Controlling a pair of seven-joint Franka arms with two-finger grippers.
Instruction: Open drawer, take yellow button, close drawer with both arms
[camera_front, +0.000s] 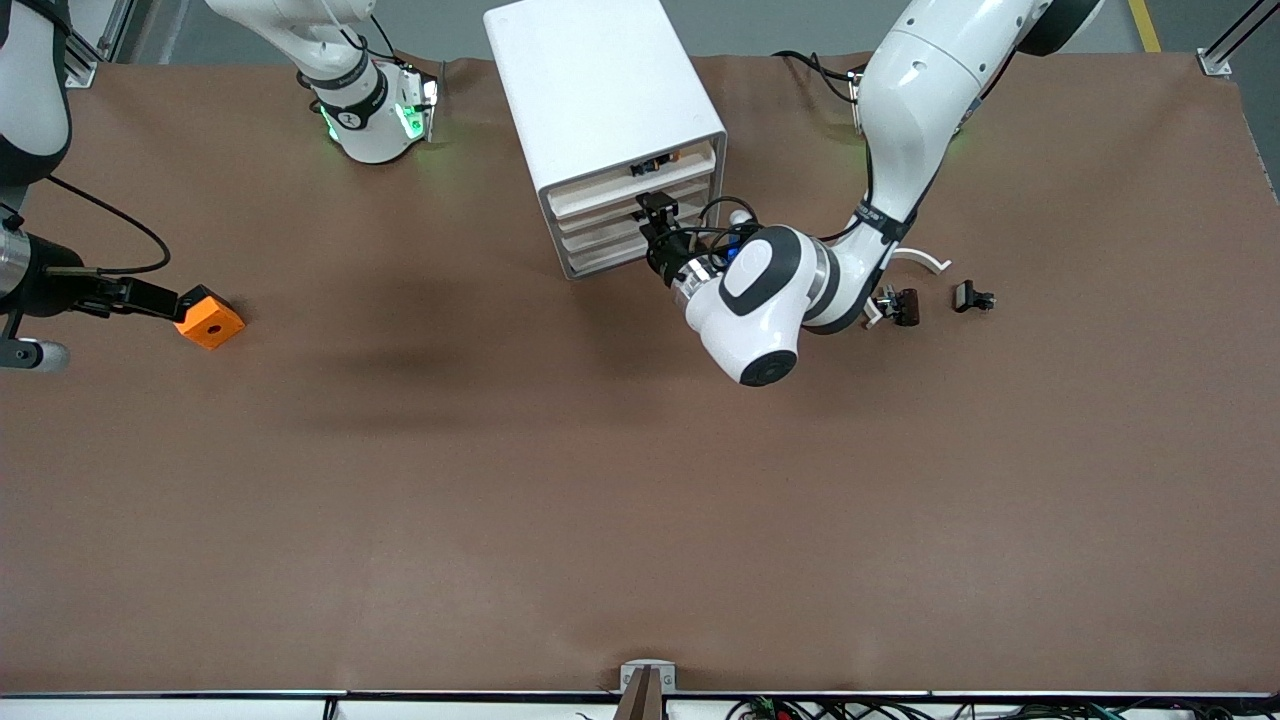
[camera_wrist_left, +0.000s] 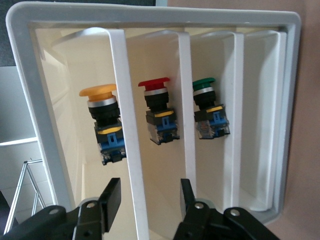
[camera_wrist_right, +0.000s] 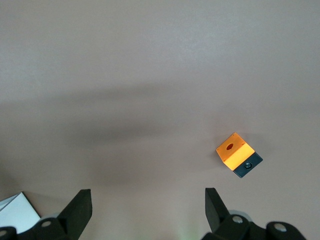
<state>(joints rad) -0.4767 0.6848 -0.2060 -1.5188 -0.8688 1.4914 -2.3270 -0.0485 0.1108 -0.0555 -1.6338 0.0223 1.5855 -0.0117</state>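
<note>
Orange block (camera_front: 209, 321) lies at nine o'clock on the brown surface (camera_front: 640, 520); the right hand (camera_wrist_right: 147, 200) waits over it, released. At twelve o'clock, the left hand (camera_wrist_left: 149, 187) straddles the drawer (camera_wrist_left: 122, 100) lip, fingers not yet clenched. The button (camera_wrist_left: 102, 117) sits inside. Risk: a thin pinch may slip, or pulling may drag the unbraced cabinet (camera_front: 600, 90).

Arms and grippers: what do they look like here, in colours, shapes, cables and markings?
Both arms are glossy white with rounded shells and black joint bands. The left arm has black cables looping near its wrist. The right arm shows green lights at its base and a black band with white marking. The left gripper and right gripper have black, flat fingers.
</note>
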